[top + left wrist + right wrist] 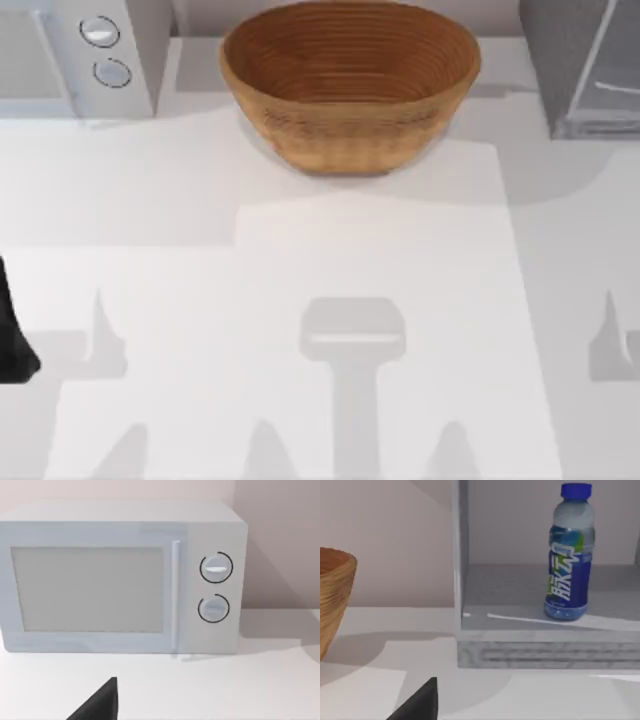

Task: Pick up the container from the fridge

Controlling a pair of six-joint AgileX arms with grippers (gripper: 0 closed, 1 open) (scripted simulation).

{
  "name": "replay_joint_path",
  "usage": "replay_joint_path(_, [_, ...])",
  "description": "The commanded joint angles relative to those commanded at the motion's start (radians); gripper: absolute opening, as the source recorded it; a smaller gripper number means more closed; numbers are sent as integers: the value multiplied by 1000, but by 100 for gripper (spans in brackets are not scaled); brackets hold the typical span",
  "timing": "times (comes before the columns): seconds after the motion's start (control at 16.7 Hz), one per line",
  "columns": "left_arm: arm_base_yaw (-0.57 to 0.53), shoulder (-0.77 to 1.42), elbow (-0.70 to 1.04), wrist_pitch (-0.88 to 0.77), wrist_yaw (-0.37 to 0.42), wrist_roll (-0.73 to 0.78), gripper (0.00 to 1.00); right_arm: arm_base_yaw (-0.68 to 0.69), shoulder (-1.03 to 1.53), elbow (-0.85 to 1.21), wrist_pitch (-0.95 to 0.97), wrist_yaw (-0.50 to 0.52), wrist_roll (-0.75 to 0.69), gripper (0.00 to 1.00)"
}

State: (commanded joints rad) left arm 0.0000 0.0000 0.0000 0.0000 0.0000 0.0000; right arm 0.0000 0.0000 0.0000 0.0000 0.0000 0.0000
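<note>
The container, a small clear bottle with a blue cap and a blue-green label, stands upright on the grey floor inside the fridge. In the top view the fridge stands at the table's far right corner. A dark part of my right gripper shows in the right wrist view, well short of the fridge and apart from the bottle. My left arm sits at the table's left edge, and a dark part of my left gripper faces the white box.
A big woven brown basket stands at the back middle of the table, its rim beside the fridge. A white box with two round dials occupies the far left corner. The table's front half is bare white.
</note>
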Motion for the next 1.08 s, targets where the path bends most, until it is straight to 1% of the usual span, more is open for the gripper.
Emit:
replay_joint_path(0.24, [0, 0, 0, 0, 0, 0, 100, -10, 30, 1, 25, -10, 0, 100])
replay_joint_path(0.42, [0, 0, 0, 0, 0, 0, 100, -48, 153, 9, 130, -48, -1, 100])
replay_joint_path(0.6, [0, 0, 0, 0, 0, 0, 100, -110, 363, 29, 317, -104, -1, 100])
replay_joint_path(1.08, [0, 0, 0, 0, 0, 0, 100, -317, 1064, 102, 948, -301, 7, 100])
